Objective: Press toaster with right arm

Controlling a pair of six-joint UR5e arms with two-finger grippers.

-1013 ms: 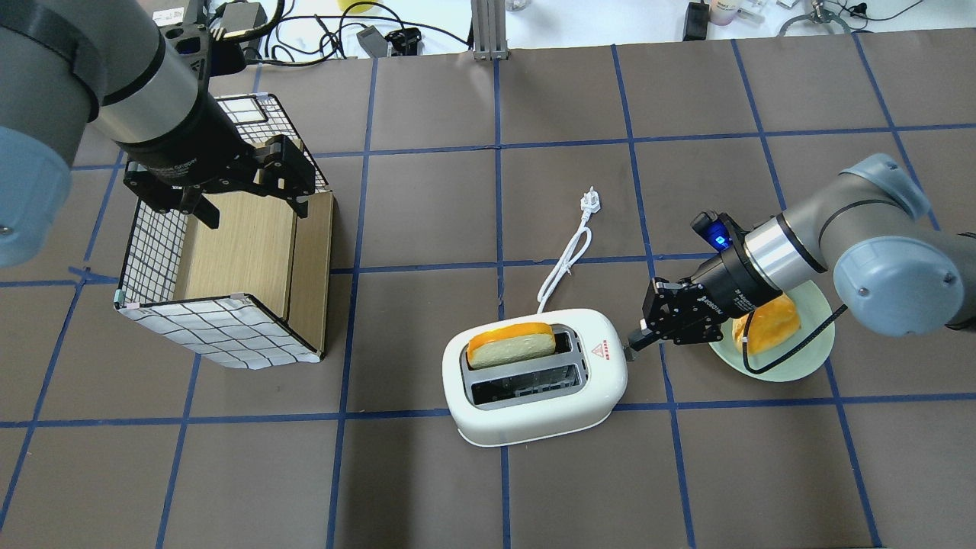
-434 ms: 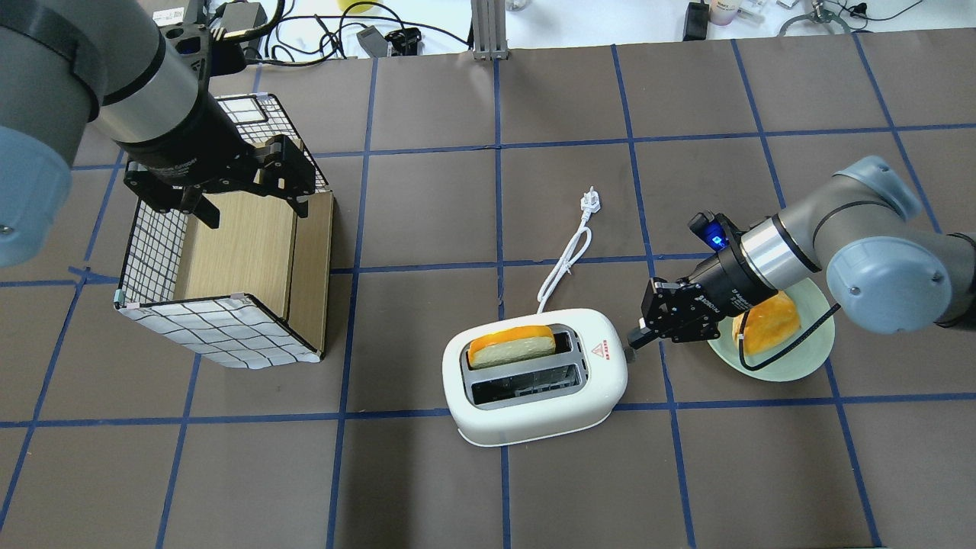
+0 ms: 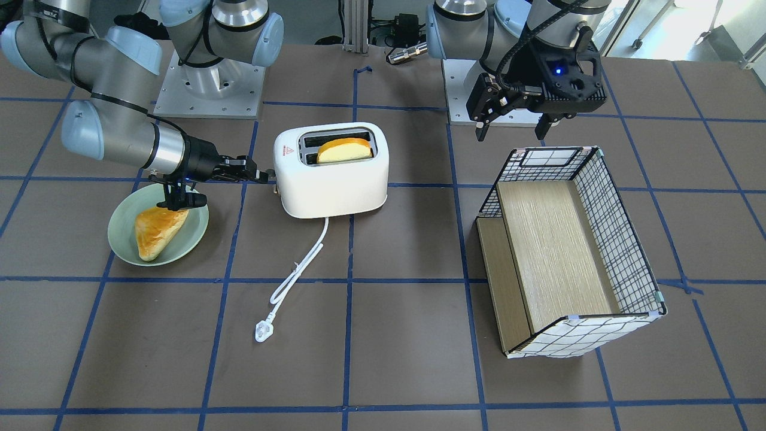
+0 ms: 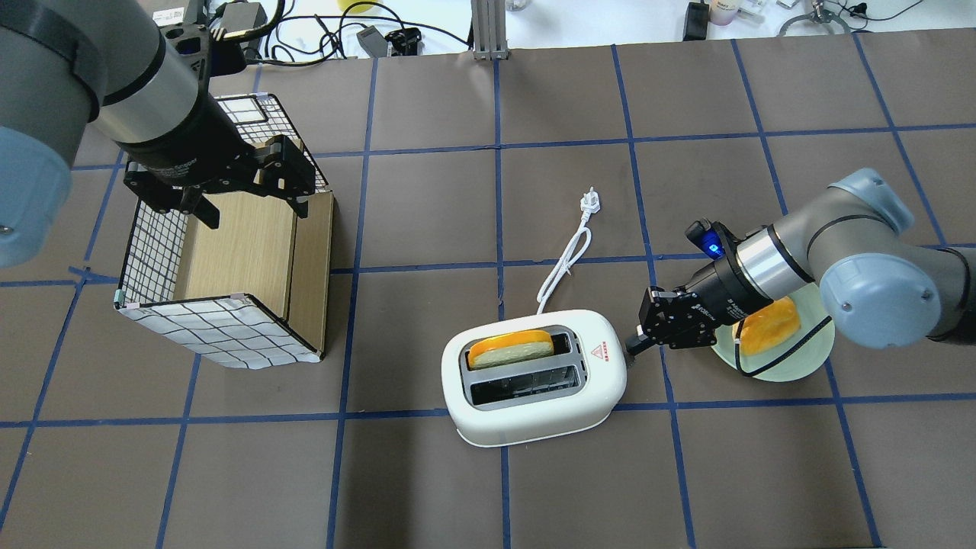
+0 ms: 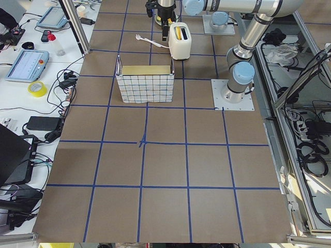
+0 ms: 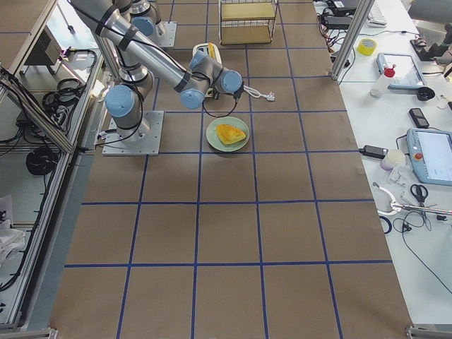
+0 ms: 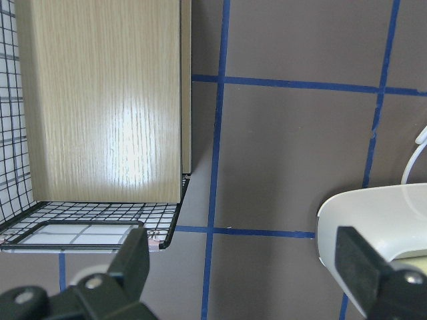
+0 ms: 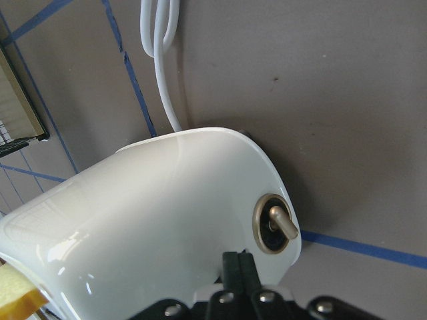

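Right fingers: the silver right arm ends in a black right gripper; its fingers are pressed together with nothing between them, their tips against the toaster's end wall.
Toaster: the white rounded two-slot plastic toaster sits on the brown desk straight ahead of the right fingertips, its red triangle logo at the end nearest them.
Dial: a round bronze dial is on that end wall, just beside the fingertips and apart from them.
Lever: cannot be made out at the fingertips.
Bread: a yellow-crusted bread slice stands in the slot farther from the robot.
Cord: a white cord with plug lies loose beyond the toaster.
Plate: a pale green round plate holding a golden triangular pastry lies behind the right fingers, under the wrist.
Left fingers: the black left gripper has its fingers spread apart and empty.
Crate: a black wire crate with a pale wooden shelf lies below the left fingers, well apart from the toaster.
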